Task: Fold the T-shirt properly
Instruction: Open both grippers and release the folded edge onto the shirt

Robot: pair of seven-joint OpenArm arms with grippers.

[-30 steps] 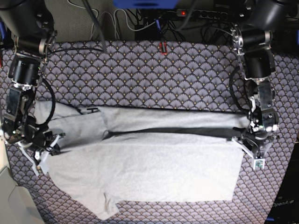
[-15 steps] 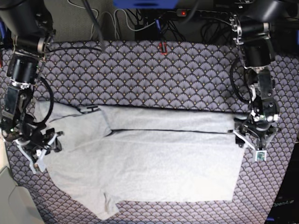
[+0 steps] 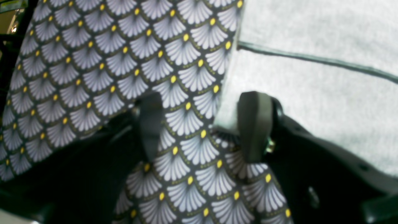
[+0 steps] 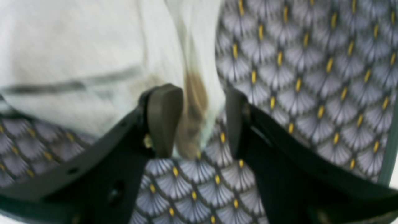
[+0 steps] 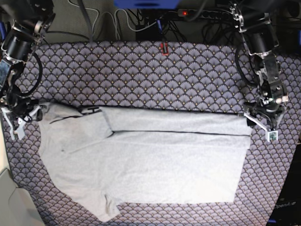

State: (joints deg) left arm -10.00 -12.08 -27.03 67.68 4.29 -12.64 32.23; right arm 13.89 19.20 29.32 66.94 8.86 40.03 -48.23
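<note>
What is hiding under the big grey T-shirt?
Around the T-shirt the purple scallop-patterned tablecloth shows on every side, so it likely runs underneath. Anything else beneath is covered and cannot be seen.

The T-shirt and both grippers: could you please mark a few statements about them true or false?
1. The left gripper is open. True.
2. The right gripper is clamped on the T-shirt. False: its jaws stand apart, cloth loose between them.
3. The T-shirt lies flat on the tablecloth. True.
4. The T-shirt's lettering faces up. False: no print shows.
5. A sleeve sticks out at the base view's bottom left. True.
</note>
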